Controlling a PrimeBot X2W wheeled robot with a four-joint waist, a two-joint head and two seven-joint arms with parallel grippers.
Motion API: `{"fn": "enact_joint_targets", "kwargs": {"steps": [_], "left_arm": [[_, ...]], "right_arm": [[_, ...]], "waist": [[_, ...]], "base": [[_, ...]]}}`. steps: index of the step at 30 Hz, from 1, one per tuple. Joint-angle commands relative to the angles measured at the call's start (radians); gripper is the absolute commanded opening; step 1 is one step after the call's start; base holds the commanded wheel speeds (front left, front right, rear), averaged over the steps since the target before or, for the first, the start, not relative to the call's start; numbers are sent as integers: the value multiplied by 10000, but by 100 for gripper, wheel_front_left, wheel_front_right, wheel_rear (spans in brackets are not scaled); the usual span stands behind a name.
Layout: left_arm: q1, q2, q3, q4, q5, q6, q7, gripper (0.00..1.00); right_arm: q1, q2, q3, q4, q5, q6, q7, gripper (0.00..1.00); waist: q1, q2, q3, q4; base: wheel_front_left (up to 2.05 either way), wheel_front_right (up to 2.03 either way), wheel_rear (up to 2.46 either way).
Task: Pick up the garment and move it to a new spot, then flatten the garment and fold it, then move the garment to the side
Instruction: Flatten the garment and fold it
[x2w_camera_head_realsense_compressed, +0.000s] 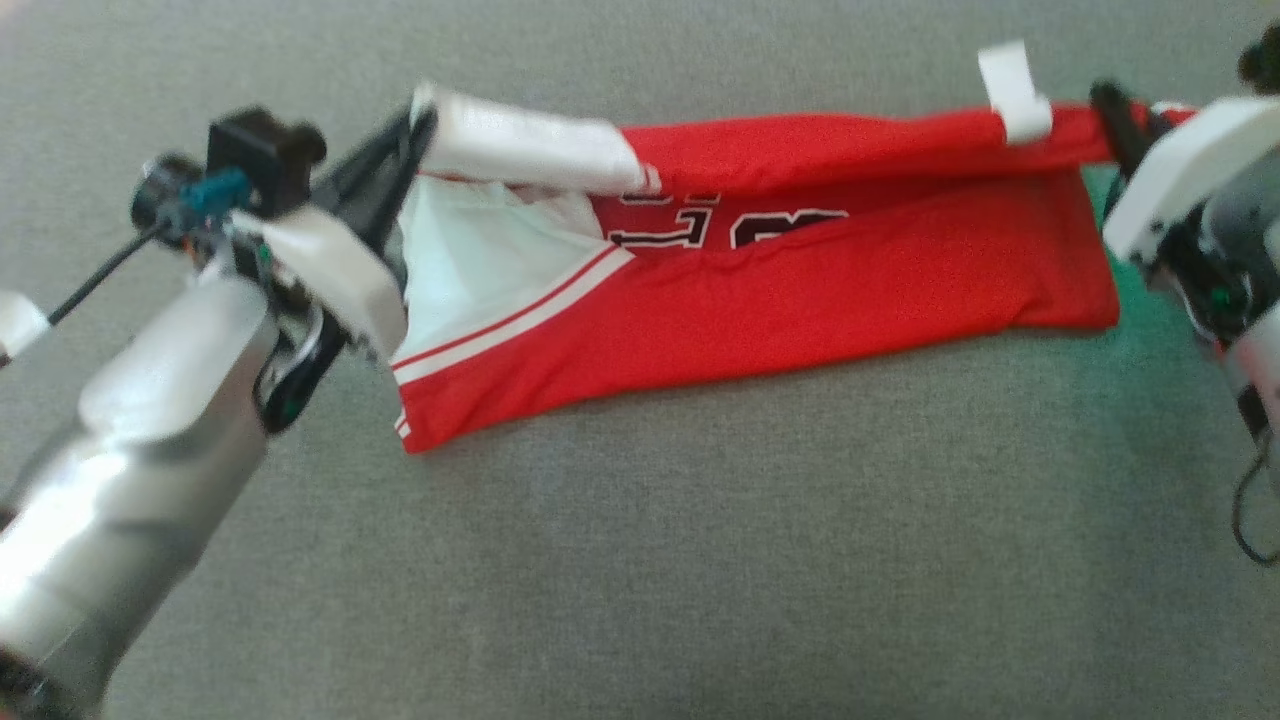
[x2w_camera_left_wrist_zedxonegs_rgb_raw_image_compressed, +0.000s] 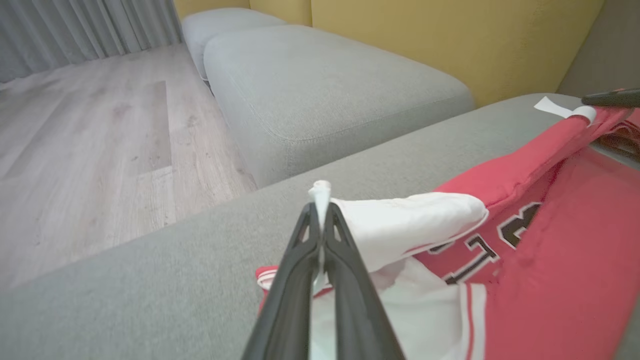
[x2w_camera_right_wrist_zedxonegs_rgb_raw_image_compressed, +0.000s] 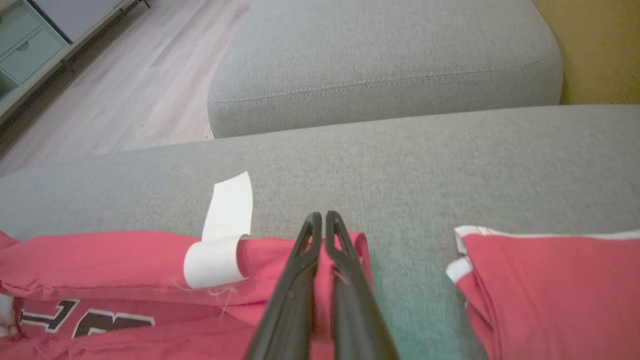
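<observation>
jersey (x2w_camera_head_realsense_compressed: 800, 300) is clamped at 9 o'clock by closed left gripper (x2w_camera_head_realsense_compressed: 420, 118), at 3 o'clock by closed right gripper (x2w_camera_head_realsense_compressed: 1108, 105), stretched over cushion (x2w_camera_head_realsense_compressed: 700, 580).

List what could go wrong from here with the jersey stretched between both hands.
1. The left hand pinches only a thin white edge of the jersey; it may slip free under tension.
2. The right hand grips a folded red edge, so the cloth could land creased on the cushion.
</observation>
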Motion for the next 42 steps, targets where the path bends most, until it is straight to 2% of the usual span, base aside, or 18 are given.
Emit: {"fn": "enact_joint_targets", "kwargs": {"steps": [1, 6, 11, 25, 37, 38, 39, 40, 41, 42], "left_arm": [[-103, 734, 171, -568, -366, 21, 317, 0], [765, 1568, -488, -2049, -1254, 19, 1364, 0], [1280, 2124, -806, -3016, -1734, 19, 1930, 0], [1516, 2560, -994, -3833, -2113, 24, 2503, 0], [1672, 2820, -1323, -4502, -2750, 21, 3383, 0], [1672, 2820, -1390, -4488, -2696, 21, 3413, 0], [1665, 2817, -1446, -4450, -2614, 21, 3406, 0], [1664, 2802, -1480, -4396, -2537, 21, 3358, 87], [1667, 2772, -1481, -4332, -2486, 36, 3278, 100], [1666, 2725, -1441, -4264, -2467, 83, 3167, 100]], "right_arm": [[241, -285, 189, -416, 213, -7, 200, 0], [876, -735, 687, -785, 653, -7, 824, 0], [1125, -1048, 1089, -965, 779, -7, 1154, 0], [1398, -1607, 2060, -1268, 1091, -7, 2506, 0], [1460, -1797, 2493, -1349, 1176, -7, 2986, 0], [1429, -1795, 2474, -1344, 1164, -7, 2905, 60], [1422, -1752, 2387, -1248, 1240, -7, 2894, 100], [1417, -1690, 2356, -1206, 1308, -7, 2954, 100], [1385, -1654, 2316, -1191, 1353, -7, 2960, 100], [1323, -1643, 2254, -1184, 1364, -7, 2880, 100]], "waist": [[1, -1, -302, 105], [1, -1, -686, 197], [1, -1, -776, 259], [1, -1, -883, 189], [1, -1, -790, 65], [1, -1, -774, 50], [1, -1, -770, 35], [1, -1, -781, 13], [1, -1, -800, -11], [1, -1, -815, -30]], "base": [[0, 0, 0], [0, 0, 0], [0, 0, 0], [0, 0, 0], [0, 0, 0], [0, 0, 0], [0, 0, 0], [0, 0, 0], [0, 0, 0], [0, 0, 0]]}}
